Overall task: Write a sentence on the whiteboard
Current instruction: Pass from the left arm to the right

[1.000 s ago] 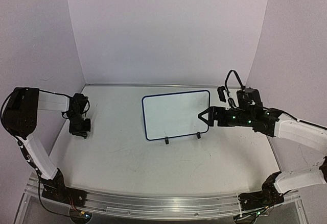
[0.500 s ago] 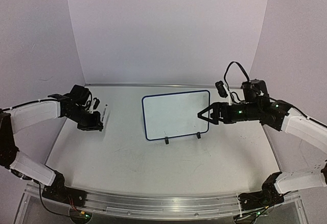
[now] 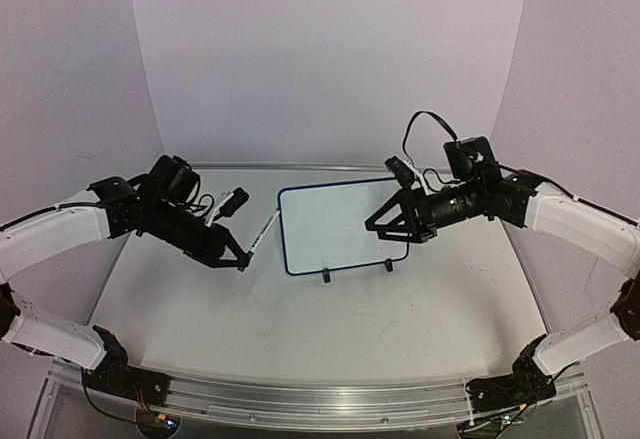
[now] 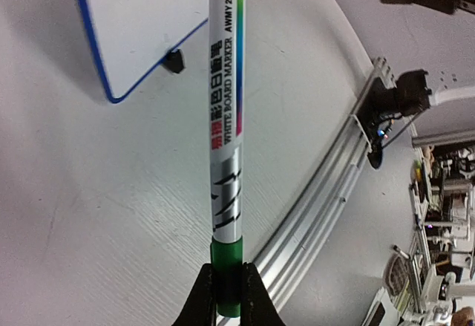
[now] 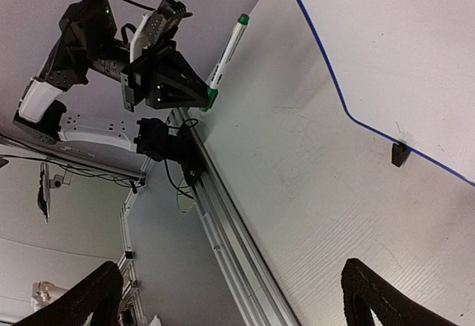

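The whiteboard (image 3: 335,227) stands on black block feet at mid-table, blue-bordered, its face blank; no sentence shows on it. My left gripper (image 3: 236,258) is shut on the green tail end of a white marker (image 3: 261,233) that points up-right toward the board's left edge, stopping short of it. In the left wrist view the fingertips (image 4: 249,296) pinch the marker (image 4: 226,118), with the whiteboard's (image 4: 141,21) corner beyond. My right gripper (image 3: 385,229) hangs open in front of the board's right part, holding nothing. Its wrist view shows the whiteboard (image 5: 401,59), the marker (image 5: 226,55) and wide-apart jaws of the right gripper (image 5: 234,296).
An aluminium rail (image 3: 300,399) runs along the table's near edge. Pale walls enclose the table on the left, back and right. A raised lip (image 3: 300,167) lines the table's back edge.
My left arm has swung right from the table's left side toward the board, carrying the marker. My right gripper has moved left and up across the board's right part, still open.
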Tool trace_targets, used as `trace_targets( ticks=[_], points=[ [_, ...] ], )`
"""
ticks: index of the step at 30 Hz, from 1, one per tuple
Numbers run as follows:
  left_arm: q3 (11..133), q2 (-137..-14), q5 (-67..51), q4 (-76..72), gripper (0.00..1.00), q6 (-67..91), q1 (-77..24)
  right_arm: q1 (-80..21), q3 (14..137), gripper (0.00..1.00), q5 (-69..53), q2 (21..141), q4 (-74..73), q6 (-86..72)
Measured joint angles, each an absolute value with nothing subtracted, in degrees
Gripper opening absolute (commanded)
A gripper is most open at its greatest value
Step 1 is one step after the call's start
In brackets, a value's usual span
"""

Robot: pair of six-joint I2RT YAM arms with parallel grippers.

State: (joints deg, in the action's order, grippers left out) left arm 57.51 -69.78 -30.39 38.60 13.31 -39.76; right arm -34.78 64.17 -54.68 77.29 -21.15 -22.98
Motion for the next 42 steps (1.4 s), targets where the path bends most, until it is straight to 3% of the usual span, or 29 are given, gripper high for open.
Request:
trace_targets(
  ticks=[13, 42],
  points=[
    [68.29, -81.2, -40.47, 41.1, 0.0, 10.21, -55.69, -43.32, 66.04, 0.78, -58.28, 84.78, -22.26, -23.38],
    [76.7, -90.55, -47.21, 46.92, 0.0, 3.46, -58.94, -47.29, 66.39, 0.59, -64.86, 87.74, -20.51, -23.0]
  ],
)
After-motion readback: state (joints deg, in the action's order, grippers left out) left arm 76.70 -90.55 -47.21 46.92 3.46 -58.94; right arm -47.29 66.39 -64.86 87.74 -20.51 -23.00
